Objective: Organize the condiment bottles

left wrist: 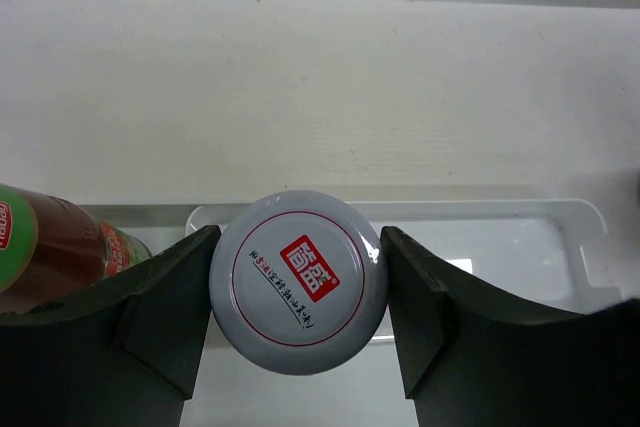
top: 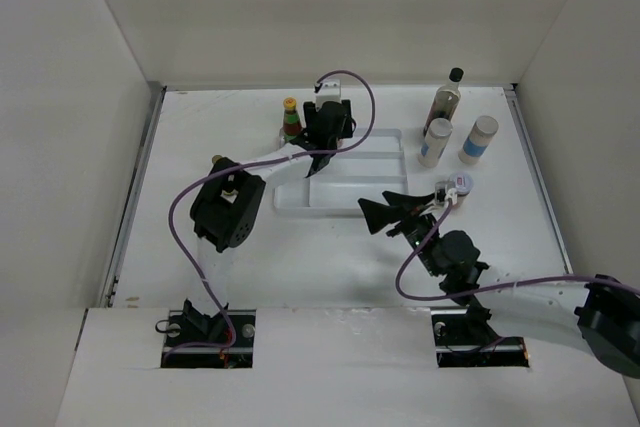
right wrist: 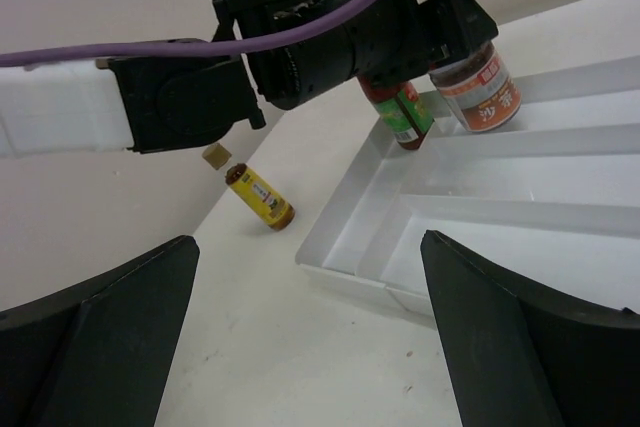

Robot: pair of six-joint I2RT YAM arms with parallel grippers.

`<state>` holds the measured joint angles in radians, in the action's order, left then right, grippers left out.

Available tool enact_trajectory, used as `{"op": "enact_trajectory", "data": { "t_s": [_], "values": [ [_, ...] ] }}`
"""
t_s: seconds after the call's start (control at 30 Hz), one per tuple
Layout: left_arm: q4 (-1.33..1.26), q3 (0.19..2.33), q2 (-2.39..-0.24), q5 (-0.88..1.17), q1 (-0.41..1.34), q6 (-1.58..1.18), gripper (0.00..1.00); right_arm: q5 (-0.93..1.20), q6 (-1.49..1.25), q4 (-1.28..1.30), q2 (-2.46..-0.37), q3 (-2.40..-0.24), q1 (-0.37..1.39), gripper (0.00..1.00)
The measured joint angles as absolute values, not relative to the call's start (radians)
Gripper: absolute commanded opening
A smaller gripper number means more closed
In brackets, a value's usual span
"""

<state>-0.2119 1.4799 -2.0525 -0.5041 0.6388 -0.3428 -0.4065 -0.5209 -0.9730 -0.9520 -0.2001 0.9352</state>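
My left gripper (top: 322, 142) is shut on a short white-lidded jar (left wrist: 298, 282) with a red logo on the lid, holding it at the back-left corner of the white divided tray (top: 340, 192). The right wrist view shows this jar (right wrist: 480, 95) with brown contents. The red sauce bottle (top: 291, 119) with the yellow cap stands just left of it. A small yellow-brown bottle (right wrist: 258, 197) stands on the table left of the tray. My right gripper (top: 385, 209) is open and empty by the tray's front right corner. A second short jar (top: 458, 187) stands right of it.
A tall dark black-capped bottle (top: 447, 97) and two white shakers (top: 435, 142) (top: 479, 139) stand at the back right, beyond the tray. White walls enclose the table on three sides. The left arm's purple cable (top: 190, 197) loops over the left part of the table.
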Motion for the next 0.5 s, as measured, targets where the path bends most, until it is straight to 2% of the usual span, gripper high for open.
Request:
{"op": "enact_trajectory", "data": {
  "t_s": [0.2, 0.27, 0.37, 0.5],
  "values": [
    [-0.213, 1.499, -2.099, -0.496, 0.623, -0.340, 0.34, -0.408, -0.524, -0.972, -0.989, -0.200, 0.935, 1.00],
    [-0.212, 1.499, -2.111, -0.493, 0.622, -0.340, 0.44, -0.408, -0.524, -0.972, -0.995, -0.200, 0.933, 1.00],
    [-0.213, 1.499, -2.120, -0.489, 0.622, -0.339, 0.63, -0.408, -0.524, -0.972, -0.998, -0.200, 0.930, 1.00],
    [-0.256, 1.491, -2.114, -0.488, 0.622, -0.339, 0.80, -0.408, -0.524, -0.971, -0.996, -0.200, 0.929, 1.00]
  ]
}}
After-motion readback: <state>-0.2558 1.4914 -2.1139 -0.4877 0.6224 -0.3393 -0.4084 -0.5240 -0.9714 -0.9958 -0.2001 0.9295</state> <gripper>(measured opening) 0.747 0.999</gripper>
